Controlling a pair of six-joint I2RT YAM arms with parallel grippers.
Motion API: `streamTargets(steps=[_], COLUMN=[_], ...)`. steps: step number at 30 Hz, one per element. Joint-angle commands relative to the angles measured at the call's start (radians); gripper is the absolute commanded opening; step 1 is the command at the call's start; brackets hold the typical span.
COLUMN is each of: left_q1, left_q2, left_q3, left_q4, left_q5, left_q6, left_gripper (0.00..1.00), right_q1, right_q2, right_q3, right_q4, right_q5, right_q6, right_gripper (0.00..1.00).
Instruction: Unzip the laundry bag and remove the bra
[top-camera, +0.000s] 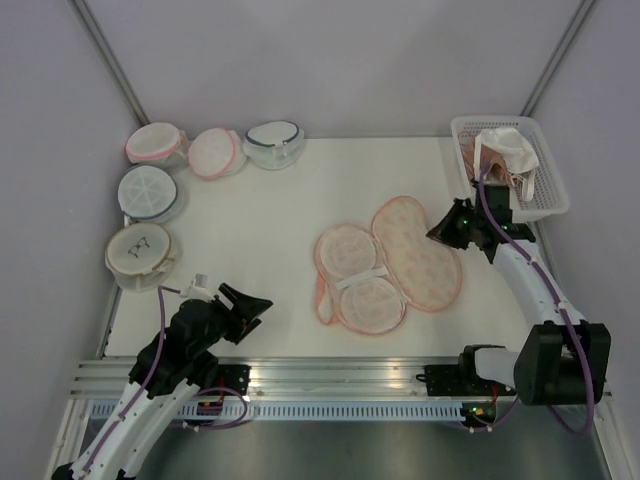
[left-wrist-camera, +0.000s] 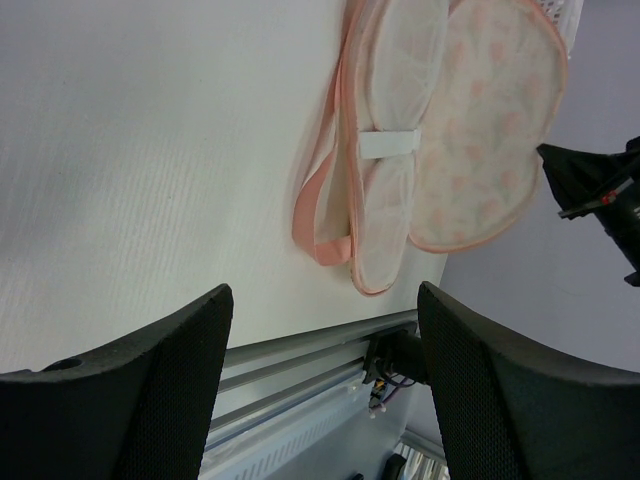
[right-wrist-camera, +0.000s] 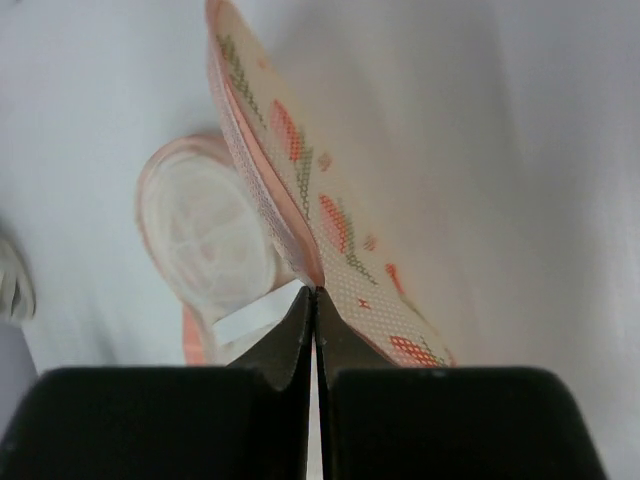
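Observation:
The laundry bag lies spread open in two halves in the middle of the table, its printed flap on the right. In the left half are two round mesh pockets with a white band between them. My right gripper sits at the flap's right rim. The right wrist view shows that gripper shut, with the pink edge of the laundry bag pinched at its tips and the mesh pockets behind. My left gripper hovers open near the front left, empty. In its own view the left gripper faces the laundry bag.
A white basket at the back right holds a peach-pink garment. Several round mesh bags stand along the left and back-left edge. A metal rail runs along the table's near edge.

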Motion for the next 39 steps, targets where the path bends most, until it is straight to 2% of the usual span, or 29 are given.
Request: streamTargets(steps=[1, 6, 12, 13, 15, 16, 18, 19, 22, 24, 27, 34, 37, 39], left_q1=[0.0, 0.0, 0.0, 0.0, 0.0, 0.0, 0.0, 0.0, 0.0, 0.0, 0.0, 0.0, 0.0, 0.0], left_q2=[-0.055, -0.055, -0.055, -0.055, -0.057, -0.057, -0.057, -0.057, -0.057, -0.055, -0.055, -0.053, -0.053, -0.052], left_q3=[0.014, 0.028, 0.046, 0.056, 0.063, 0.069, 0.077, 0.082, 0.085, 0.085, 0.086, 0.094, 0.103, 0.105], left_q4=[-0.002, -0.003, -0.026, -0.031, -0.044, -0.048, -0.054, -0.055, -0.057, -0.055, -0.057, -0.058, -0.06, -0.058], left_q5=[0.024, 0.016, 0.004, 0.001, -0.013, -0.015, -0.022, -0.024, -0.022, -0.025, -0.025, -0.031, -0.03, -0.031], left_q6=[-0.019, -0.016, -0.011, -0.009, -0.006, -0.003, 0.0, 0.0, 0.0, -0.005, -0.005, -0.003, 0.006, 0.01], left_gripper=[0.79, 0.79, 0.79, 0.79, 0.79, 0.79, 0.79, 0.79, 0.79, 0.79, 0.79, 0.79, 0.79, 0.79], right_q1=[0.176, 0.435, 0.653, 0.678, 0.754, 0.771, 0.794, 0.795, 0.785, 0.766, 0.726, 0.577, 0.56, 0.561], right_q2=[0.036, 0.068, 0.171, 0.192, 0.212, 0.218, 0.197, 0.157, 0.096, 0.093, 0.129, 0.316, 0.28, 0.197], right_q3=[0.098, 0.106, 0.1, 0.099, 0.099, 0.087, 0.061, 0.038, 0.046, 0.058, 0.069, 0.145, 0.15, 0.123], right_q4=[0.013, 0.147, 0.244, 0.241, 0.217, 0.214, 0.241, 0.247, 0.169, 0.096, 0.06, 0.074, 0.109, 0.17], right_q5=[-0.123, -0.196, -0.248, -0.245, -0.245, -0.248, -0.241, -0.221, -0.036, 0.096, 0.198, 0.169, 0.19, 0.171], right_q6=[0.018, 0.14, 0.245, 0.247, 0.237, 0.23, 0.24, 0.237, 0.208, 0.152, 0.08, -0.043, -0.054, -0.053], right_gripper=[0.0, 0.0, 0.0, 0.06, 0.37, 0.47, 0.58, 0.67, 0.75, 0.75, 0.72, 0.55, 0.58, 0.64])
